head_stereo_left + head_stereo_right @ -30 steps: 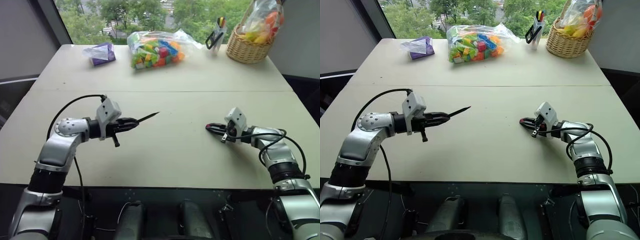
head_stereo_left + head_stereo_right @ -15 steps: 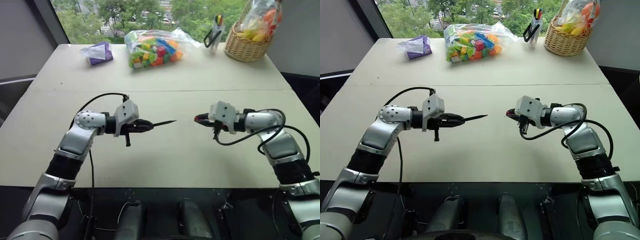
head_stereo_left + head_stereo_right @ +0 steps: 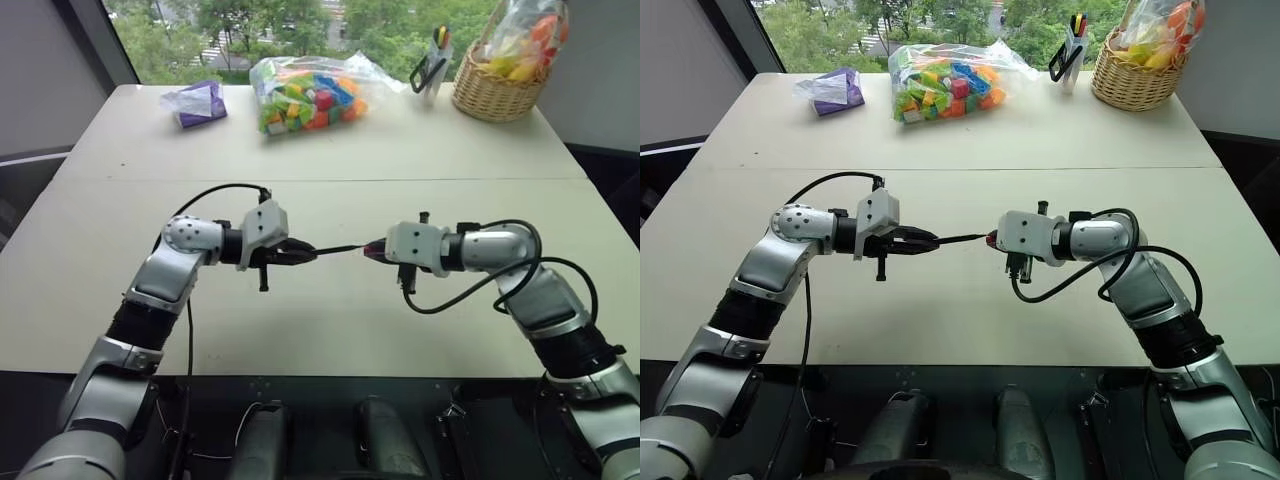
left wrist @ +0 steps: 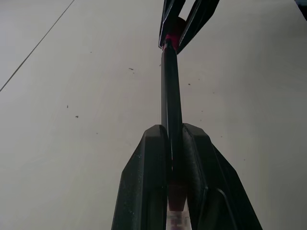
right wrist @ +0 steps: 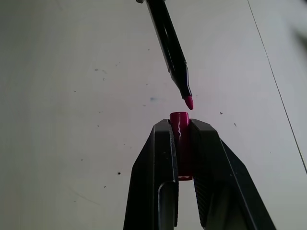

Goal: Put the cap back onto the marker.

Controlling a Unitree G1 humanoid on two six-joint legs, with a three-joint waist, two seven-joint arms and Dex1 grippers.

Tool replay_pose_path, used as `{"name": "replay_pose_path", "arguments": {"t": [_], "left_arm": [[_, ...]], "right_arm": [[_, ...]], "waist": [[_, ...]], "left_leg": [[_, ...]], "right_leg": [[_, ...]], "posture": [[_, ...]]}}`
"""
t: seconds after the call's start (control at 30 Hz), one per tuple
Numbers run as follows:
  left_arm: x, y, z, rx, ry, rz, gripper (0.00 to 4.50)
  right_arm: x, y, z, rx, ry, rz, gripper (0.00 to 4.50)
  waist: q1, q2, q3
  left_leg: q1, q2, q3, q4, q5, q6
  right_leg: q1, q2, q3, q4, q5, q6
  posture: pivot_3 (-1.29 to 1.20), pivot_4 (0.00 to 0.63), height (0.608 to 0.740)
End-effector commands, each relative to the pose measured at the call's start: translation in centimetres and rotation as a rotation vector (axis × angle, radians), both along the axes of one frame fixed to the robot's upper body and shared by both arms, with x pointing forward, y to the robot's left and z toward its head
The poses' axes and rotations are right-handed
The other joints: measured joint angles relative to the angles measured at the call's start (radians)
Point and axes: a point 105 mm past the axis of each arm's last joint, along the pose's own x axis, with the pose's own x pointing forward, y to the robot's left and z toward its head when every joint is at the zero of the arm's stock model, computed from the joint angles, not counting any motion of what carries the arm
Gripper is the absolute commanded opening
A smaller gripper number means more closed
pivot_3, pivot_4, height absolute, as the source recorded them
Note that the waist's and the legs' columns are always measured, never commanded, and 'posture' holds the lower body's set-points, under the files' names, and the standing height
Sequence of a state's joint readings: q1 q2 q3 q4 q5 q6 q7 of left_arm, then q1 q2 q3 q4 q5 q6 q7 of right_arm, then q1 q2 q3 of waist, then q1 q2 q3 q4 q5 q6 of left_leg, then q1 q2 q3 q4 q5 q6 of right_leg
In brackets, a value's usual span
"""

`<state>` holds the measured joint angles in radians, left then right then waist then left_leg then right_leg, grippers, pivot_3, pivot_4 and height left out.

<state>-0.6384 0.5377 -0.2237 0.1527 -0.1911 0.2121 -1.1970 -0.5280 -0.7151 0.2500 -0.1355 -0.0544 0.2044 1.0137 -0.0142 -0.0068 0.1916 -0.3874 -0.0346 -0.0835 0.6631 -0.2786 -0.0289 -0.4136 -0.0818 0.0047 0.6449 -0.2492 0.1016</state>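
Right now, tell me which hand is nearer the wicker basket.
Right. The right hand, holding the cap, is at mid-table, below and left of the basket; the left hand, with the marker, sits farther left.

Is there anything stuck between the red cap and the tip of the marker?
No. The cap, held in the right gripper, faces the marker tip with just a small open gap between them. The left gripper holds the marker.

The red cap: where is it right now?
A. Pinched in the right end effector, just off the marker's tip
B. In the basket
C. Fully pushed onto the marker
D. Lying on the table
A: the red cap sits clamped in the right end effector, a small gap short of the marker tip.
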Motion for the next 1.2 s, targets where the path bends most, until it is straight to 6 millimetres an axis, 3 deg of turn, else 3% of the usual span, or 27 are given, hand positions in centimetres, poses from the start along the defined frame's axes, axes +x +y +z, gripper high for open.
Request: {"name": "replay_pose_path", "arguments": {"t": [0.03,1.2], "left_arm": [[-0.2,-0.4,0.9,0.002,-0.038,-0.023,0.00],[-0.7,-0.7,0.9,-0.011,-0.021,-0.033,0.00]], "right_arm": [[0.0,0.5,2.0,0.010,-0.071,0.025,0.06],[-1.1,0.8,2.6,-0.001,-0.050,0.061,0.06]], "waist": [[0.000,0.000,0.000],[0.000,0.000,0.000]], "left_leg": [[0.000,0.000,0.000,0.000,0.000,0.000],[0.000,0.000,0.000,0.000,0.000,0.000]], "right_leg": [[0.000,0.000,0.000,0.000,0.000,0.000],[0.000,0.000,0.000,0.000,0.000,0.000]], "posture": [[0.00,0.150,0.740],[0.00,0.150,0.740]]}}
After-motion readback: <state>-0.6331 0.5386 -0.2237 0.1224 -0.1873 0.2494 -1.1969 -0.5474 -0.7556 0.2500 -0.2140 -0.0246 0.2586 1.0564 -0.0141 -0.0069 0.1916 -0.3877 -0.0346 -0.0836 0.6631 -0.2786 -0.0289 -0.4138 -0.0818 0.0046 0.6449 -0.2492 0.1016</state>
